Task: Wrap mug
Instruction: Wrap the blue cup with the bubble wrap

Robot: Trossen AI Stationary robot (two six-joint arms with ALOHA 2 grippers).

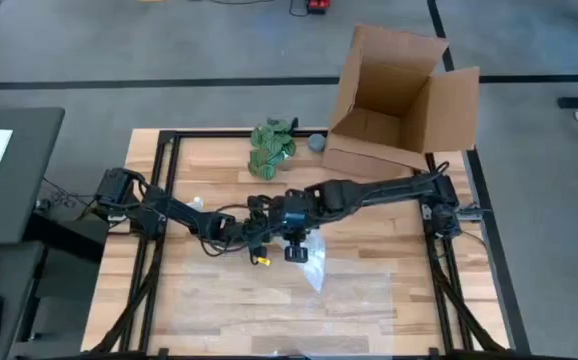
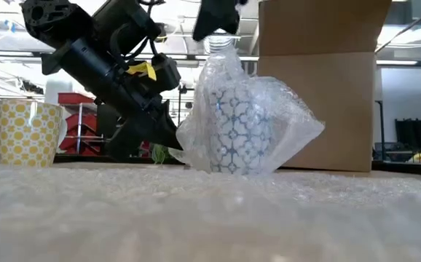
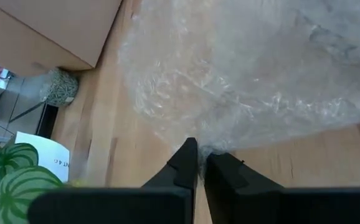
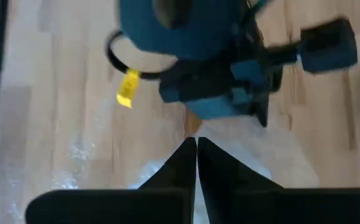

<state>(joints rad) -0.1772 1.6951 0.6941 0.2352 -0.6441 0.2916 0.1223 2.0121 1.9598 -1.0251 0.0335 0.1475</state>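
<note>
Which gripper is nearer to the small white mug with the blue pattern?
Probably right. The right gripper hangs just above the mug, jaws shut and empty over the clear bubble wrap; the left gripper pinches the wrap's edge beside it.

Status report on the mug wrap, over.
Left gripper shut on clear bubble wrap at table level. Right gripper shut and empty above the mug. Small white blue-patterned mug upright, swathed in wrap. Nothing in the way.

Two mugs (image 2: 234, 131), one cardboard box (image 1: 401, 100), two arms, one green bunch (image 1: 271, 145).
</note>
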